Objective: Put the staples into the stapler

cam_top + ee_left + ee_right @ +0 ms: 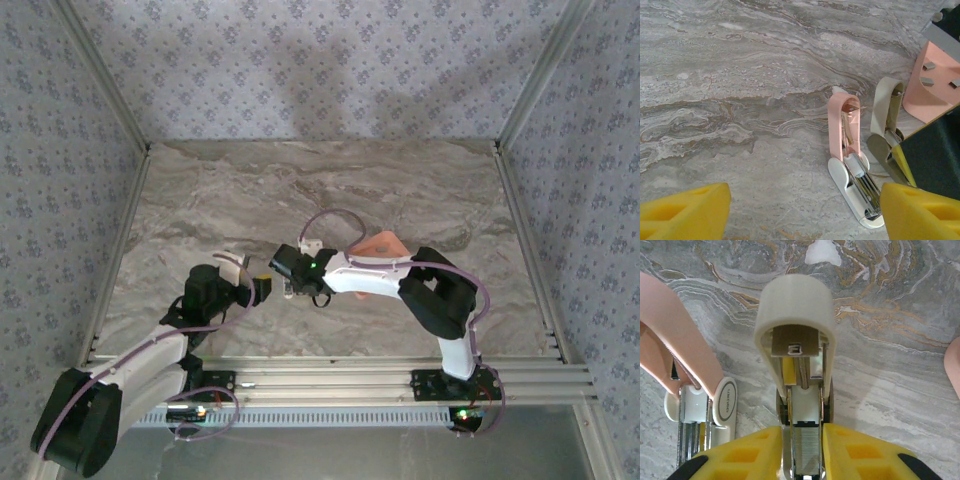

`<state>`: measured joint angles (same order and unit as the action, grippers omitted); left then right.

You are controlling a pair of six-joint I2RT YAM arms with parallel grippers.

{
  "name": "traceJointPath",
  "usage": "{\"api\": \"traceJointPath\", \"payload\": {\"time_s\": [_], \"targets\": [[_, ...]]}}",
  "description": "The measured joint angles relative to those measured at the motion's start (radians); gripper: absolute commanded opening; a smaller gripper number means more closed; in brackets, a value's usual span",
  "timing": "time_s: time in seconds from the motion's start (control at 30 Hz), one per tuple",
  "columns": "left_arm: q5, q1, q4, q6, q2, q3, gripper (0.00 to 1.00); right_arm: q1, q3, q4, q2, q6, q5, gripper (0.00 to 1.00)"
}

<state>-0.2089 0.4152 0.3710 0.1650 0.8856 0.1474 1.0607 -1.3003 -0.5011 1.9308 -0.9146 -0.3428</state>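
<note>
Yellow-fingered, the right gripper (pixel 803 434) clamped the open cream stapler (pixel 795 300) toward the worktop's (pixel 400 190) near edge, staples (pixel 807 447) already lying in its channel, so folding it shut seemed next; the left gripper (pixel 802 195) gaped idle.

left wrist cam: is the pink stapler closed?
No, the pink stapler lies open, its pink cover swung up off the white base, with the metal magazine exposed.

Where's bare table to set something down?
Bare: far half of the table, up to the back wall, and the right strip between pink tray and side rail. Crowded: near centre, where pink stapler, beige stapler and both jaws sit.
</note>
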Motion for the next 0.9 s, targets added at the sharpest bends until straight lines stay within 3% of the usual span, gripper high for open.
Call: {"api": "traceJointPath", "payload": {"time_s": [0.33, 0.9], "targets": [[0.000, 0.000, 0.000, 0.000, 0.000, 0.000, 0.78, 0.011, 0.006, 0.000, -0.027, 0.020, -0.013, 0.32], [0.000, 0.000, 0.000, 0.000, 0.006, 0.000, 0.78, -0.036, 0.133, 0.109, -0.084, 0.001, 0.045, 0.20]]}}
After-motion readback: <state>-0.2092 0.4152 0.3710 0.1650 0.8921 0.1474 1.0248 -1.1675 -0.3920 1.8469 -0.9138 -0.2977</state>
